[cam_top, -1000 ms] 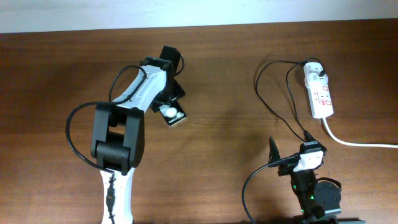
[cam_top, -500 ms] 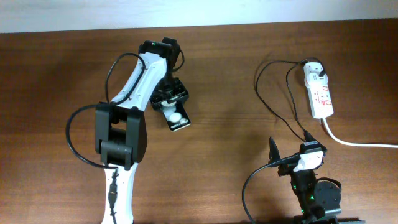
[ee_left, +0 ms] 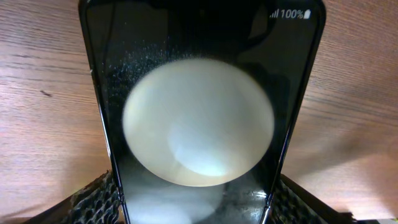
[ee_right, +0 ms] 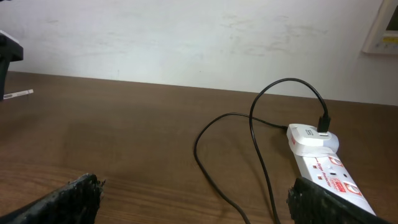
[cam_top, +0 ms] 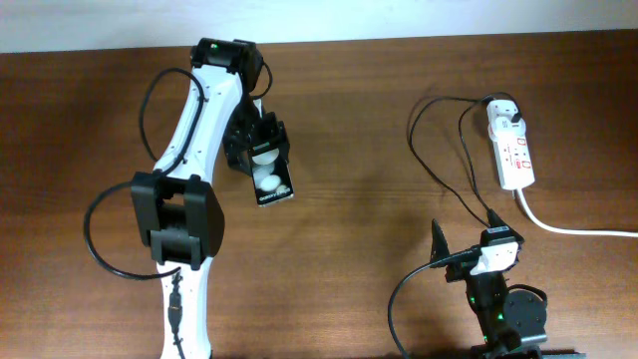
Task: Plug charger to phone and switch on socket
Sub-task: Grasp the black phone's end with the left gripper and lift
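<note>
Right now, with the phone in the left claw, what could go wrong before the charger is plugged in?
1. The glossy phone sits between the left claw pads around its middle, but it may slip or tilt.
2. The charger cable loops loosely across the table toward the open right claw; it might snag.
3. Its adapter is already in the socket, so a pull could drag the socket.

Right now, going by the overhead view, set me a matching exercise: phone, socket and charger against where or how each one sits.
Things:
1. phone
2. socket
3. charger

States:
A. plugged in, black cable lying in loops
B. white with red marks, far right
C. gripped in the left jaws

Pairs: 1-C, 2-B, 3-A
</note>
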Controlling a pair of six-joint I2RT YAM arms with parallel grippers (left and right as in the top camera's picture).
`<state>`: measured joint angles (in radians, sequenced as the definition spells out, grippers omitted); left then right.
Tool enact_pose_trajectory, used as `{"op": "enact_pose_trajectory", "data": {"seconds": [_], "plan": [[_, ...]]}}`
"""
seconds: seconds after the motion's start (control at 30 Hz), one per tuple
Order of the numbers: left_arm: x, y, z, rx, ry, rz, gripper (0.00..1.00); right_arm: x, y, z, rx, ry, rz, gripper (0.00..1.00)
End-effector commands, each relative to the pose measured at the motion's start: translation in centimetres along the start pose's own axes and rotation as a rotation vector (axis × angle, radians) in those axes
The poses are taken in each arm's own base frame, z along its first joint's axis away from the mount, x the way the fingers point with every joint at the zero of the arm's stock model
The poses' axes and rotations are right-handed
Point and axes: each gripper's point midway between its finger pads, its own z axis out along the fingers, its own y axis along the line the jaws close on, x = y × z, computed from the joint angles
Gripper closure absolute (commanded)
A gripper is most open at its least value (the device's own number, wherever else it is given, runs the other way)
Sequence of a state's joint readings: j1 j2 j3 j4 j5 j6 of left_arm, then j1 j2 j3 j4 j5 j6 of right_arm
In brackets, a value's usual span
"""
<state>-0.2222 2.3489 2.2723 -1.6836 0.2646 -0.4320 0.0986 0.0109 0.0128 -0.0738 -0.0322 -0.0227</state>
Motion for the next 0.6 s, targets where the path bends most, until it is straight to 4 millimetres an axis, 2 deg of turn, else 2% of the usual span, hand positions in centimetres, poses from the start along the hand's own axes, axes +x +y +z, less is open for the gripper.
{"op": "enact_pose_trajectory", "data": {"seconds": [0.0,0.1,0.17,0.27,0.3,0.4,0.47,0.53,0.57], "plan": [[0.9,-0.4,-4.0,0.023,-0.109,0.105,0.43,0.2,0.0,0.0,-0.002,0.001,0.004,0.01],[1.0,-0.3,-4.7,0.031,-0.124,0.144,0.43,0.2,0.0,0.0,-0.002,0.001,0.004,0.01],[1.7,-0.4,-6.4,0.046,-0.166,0.171,0.43,0.2,0.0,0.0,-0.002,0.001,0.004,0.01],[3.5,-0.6,-10.0,0.082,-0.262,0.2,0.43,0.2,0.0,0.0,-0.002,0.001,0.004,0.01],[5.0,-0.7,-12.5,0.105,-0.328,0.226,0.42,0.2,0.0,0.0,-0.002,0.001,0.004,0.01],[8.6,-0.5,-17.3,0.155,-0.468,0.267,0.41,0.2,0.0,0.0,-0.002,0.001,0.004,0.01],[12.2,0.1,-20.9,0.186,-0.593,0.34,0.41,0.2,0.0,0.0,-0.002,0.001,0.004,0.01],[15.2,1.2,-23.7,0.193,-0.707,0.363,0.41,0.2,0.0,0.0,-0.002,0.001,0.004,0.01],[16.2,1.5,-24.4,0.199,-0.739,0.368,0.41,0.2,0.0,0.0,-0.002,0.001,0.004,0.01]]}}
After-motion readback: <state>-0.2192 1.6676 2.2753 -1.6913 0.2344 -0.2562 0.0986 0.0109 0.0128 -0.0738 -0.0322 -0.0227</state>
